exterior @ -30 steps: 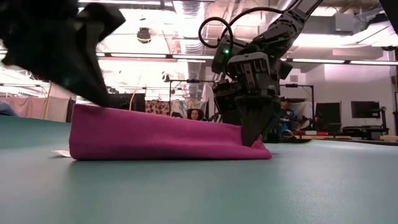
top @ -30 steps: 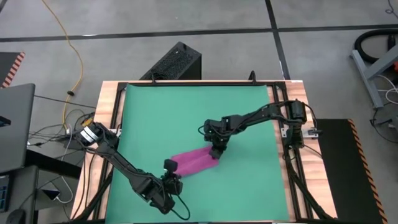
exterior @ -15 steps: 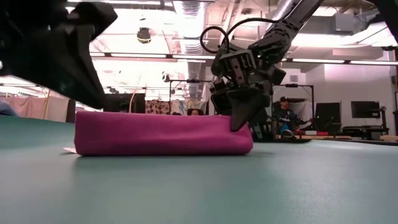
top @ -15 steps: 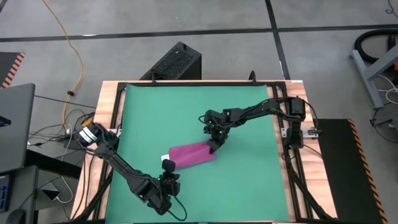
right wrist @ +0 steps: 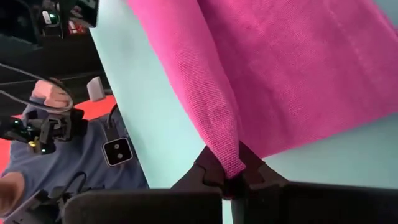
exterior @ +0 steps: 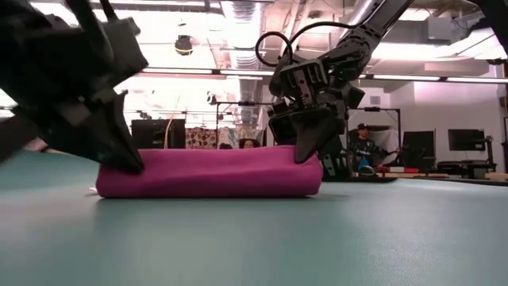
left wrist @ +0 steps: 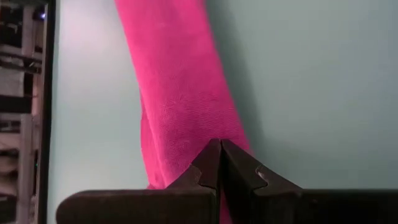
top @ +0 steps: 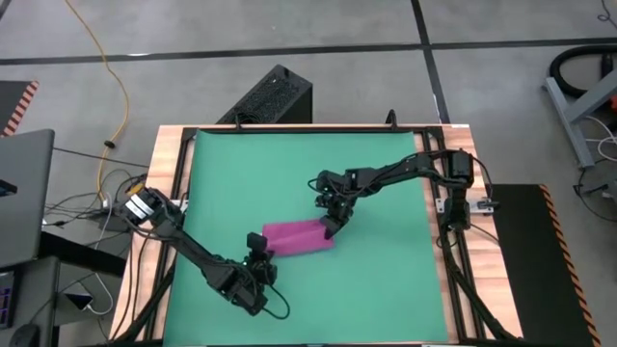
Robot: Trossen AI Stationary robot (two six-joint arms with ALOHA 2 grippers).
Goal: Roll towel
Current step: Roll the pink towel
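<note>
The magenta-pink towel lies as a thick, narrow, several-layered strip on the green mat, resting on its long underside. My left gripper is shut at the towel's left end. My right gripper is shut on the towel's right end. Both wrist views show the pink cloth running away from the fingertips. A bit of the white tag shows at the towel's left end. My left gripper sets its shut fingertips down on the top of the towel's left end, slanting down from the near left. No cloth shows between the fingers. The towel stays flat on the mat. My right gripper pinches a raised fold at the towel's right end between its two fingertips. The fingers slant down from the far right. The fold stands up a little; the rest of the towel lies on the mat.
Wooden rails frame the mat. A black box stands beyond the far edge and a laptop sits off the left side. People sit in the room behind. Bare mat lies far and right of the towel.
My right gripper has drawn the towel's right end slightly toward the far edge, then held still; the slanted, flatter cloth has become a shorter, thicker strip. My left gripper has gone toward the far edge and down, tipping onto the towel's left end.
</note>
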